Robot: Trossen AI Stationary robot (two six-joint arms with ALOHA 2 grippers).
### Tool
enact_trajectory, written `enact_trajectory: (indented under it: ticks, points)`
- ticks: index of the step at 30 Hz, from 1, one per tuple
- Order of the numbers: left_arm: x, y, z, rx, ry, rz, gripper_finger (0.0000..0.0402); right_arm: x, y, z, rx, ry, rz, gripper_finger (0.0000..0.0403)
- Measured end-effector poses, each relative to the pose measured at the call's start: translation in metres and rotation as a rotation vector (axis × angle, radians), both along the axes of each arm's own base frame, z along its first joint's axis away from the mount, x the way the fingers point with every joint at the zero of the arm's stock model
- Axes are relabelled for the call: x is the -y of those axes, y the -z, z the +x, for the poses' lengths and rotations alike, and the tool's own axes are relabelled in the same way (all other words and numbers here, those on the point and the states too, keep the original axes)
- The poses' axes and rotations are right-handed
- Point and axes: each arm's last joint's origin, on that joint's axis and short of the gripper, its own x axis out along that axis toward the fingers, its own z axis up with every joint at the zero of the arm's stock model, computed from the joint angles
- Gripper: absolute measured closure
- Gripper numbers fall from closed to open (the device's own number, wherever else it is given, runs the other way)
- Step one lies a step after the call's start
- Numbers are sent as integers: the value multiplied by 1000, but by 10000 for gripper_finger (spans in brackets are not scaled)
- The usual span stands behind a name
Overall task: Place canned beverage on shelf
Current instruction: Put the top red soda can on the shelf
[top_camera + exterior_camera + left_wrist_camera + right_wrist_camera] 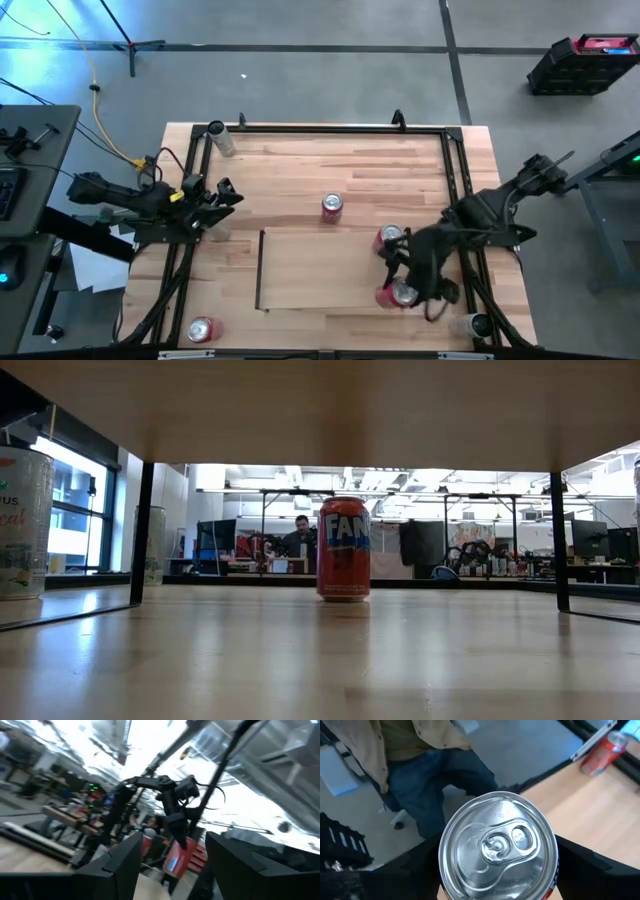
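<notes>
My right gripper (pixel 412 285) is shut on a red can (pixel 497 852) above the right end of the shelf (pixel 320 270), a pale-wood panel standing on the table. In the right wrist view the can's silver top faces the camera. A second red can (pixel 391 238) stands at the shelf's far right corner, and a third (pixel 331 206) stands on the table just beyond the shelf. My left gripper (pixel 225 192) is at the table's left edge, open and holding nothing, and its wrist view looks across at the right arm and the can (pixel 177 857). My right gripper pinches the red can between its two fingers, one on each side of the can's round wall (pixel 551 889), just below the top rim. The fingers (pixel 580 870) slant down from the table's right side. The can is lifted clear of the table.
A red can (pixel 201 329) stands near the table's near left corner. Pale cans stand at the far left (pixel 222 138) and near right (pixel 470 325). A black tube frame (pixel 450 160) rims the table. A seated person (pixel 435 775) is just off the near edge.
</notes>
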Motion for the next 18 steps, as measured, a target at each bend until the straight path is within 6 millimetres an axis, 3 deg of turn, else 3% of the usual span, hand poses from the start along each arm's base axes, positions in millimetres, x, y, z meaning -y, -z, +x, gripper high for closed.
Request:
enact_trajectory:
  ticks: [8,18]
  points:
    - [0,4,5,-47,-45,-11,193,21,15,8,-67,-49,59,114]
    - [0,5,6,-55,-51,9,193,21,24,21,-77,-94,70,112]
